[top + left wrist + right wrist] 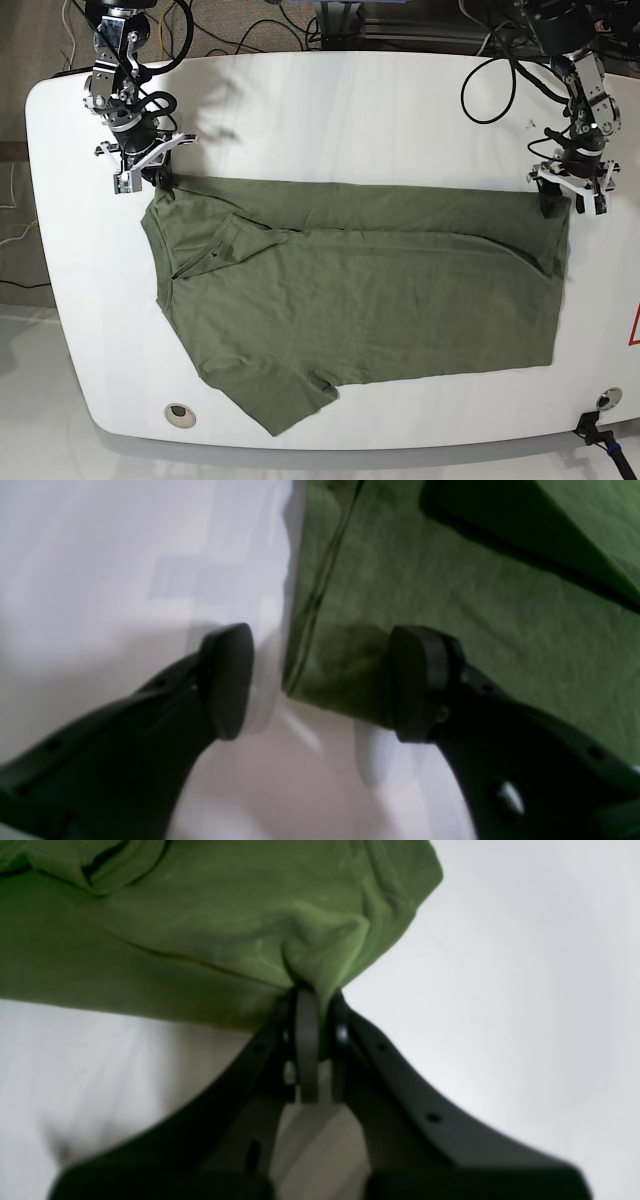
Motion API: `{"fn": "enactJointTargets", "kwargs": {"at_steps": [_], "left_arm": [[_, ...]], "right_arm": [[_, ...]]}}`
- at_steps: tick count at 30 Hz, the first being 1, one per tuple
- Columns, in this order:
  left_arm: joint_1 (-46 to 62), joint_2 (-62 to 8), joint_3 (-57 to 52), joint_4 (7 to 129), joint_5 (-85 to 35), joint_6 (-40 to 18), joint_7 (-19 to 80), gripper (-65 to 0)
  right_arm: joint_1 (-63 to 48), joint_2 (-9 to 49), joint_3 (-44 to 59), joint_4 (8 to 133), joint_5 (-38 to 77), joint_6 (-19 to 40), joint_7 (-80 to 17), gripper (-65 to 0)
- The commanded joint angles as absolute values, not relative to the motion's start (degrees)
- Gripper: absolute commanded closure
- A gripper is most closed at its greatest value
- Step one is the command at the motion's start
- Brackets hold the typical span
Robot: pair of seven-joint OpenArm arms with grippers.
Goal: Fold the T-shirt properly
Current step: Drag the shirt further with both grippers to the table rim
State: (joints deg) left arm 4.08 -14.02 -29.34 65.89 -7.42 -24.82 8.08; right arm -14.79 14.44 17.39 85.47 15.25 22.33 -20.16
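The olive-green T-shirt (380,290) lies spread on the white table (350,110), with its far edge folded over in a straight line. My right gripper (152,180), on the left of the base view, is shut on the shirt's far corner; in the right wrist view the gripper (317,1002) pinches a bunched fold of the shirt (200,915). My left gripper (565,200), on the right of the base view, is at the shirt's other far corner. In the left wrist view it (325,680) is open, with its jaws on either side of the hemmed corner of the shirt (450,605).
Cables (500,70) trail over the table's back edge behind both arms. A round insert (180,412) sits near the front left edge. A small black fitting (600,400) sits at the front right corner. A red-marked label (634,330) shows at the right edge.
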Motion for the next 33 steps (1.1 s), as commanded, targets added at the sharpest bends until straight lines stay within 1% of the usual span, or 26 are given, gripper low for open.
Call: {"fn": "enactJointTargets", "kwargs": {"at_steps": [1,4,5,6,11,16,19,24,28,31,33], "left_arm": [[3.7,-14.9,-29.4,66.5,-7.8,-24.8,8.0,-29.9],[3.7,-14.9,-29.4,66.5,-7.8,-24.8,8.0,-6.3],[3.7,-14.9,-29.4,66.5,-7.8,-24.8,8.0,-1.1],[3.7,-14.9,-29.4,66.5,-7.8,-24.8,8.0,0.0],[4.1,-14.8,-29.3,66.7,-7.8,-24.8,8.1,0.0],[6.9,-14.8,-29.3,66.9,-7.8,-25.0,8.1,0.0],[9.7,-14.9,-29.3,67.6,-7.8,-25.0,8.1,0.0],[17.7,-15.0,-29.5,76.4,-7.8,-25.0,8.4,0.0],[24.8,-14.9,-29.6,84.1,-7.8,-25.0,8.4,0.0],[29.6,-14.8,-29.6,87.9,-7.8,-25.0,8.4,0.0],[31.8,-14.7,-29.6,89.1,-7.8,-25.0,8.4,0.0]], "right_arm": [[-14.6,15.1,17.6,86.2,15.5,22.5,-20.1,0.0],[-14.5,15.1,17.6,86.2,15.5,22.5,-20.1,0.0],[-14.5,15.1,17.6,86.2,15.5,22.5,-20.1,0.0],[-14.5,15.1,17.6,86.2,15.5,22.5,-20.1,0.0],[-14.9,15.1,17.7,86.3,15.5,22.5,-20.1,0.0],[-18.2,15.1,18.0,88.0,15.5,22.5,-20.1,0.0],[-21.8,15.0,18.0,91.2,15.5,22.5,-20.1,0.0],[-28.4,15.0,18.1,95.1,15.5,22.4,-20.1,0.0],[-33.0,15.0,18.1,95.6,15.5,22.3,-20.1,0.0],[-36.1,14.9,19.6,96.8,15.5,22.3,-20.1,0.0],[-37.9,13.8,20.0,98.6,15.5,22.3,-20.1,0.0]]}}
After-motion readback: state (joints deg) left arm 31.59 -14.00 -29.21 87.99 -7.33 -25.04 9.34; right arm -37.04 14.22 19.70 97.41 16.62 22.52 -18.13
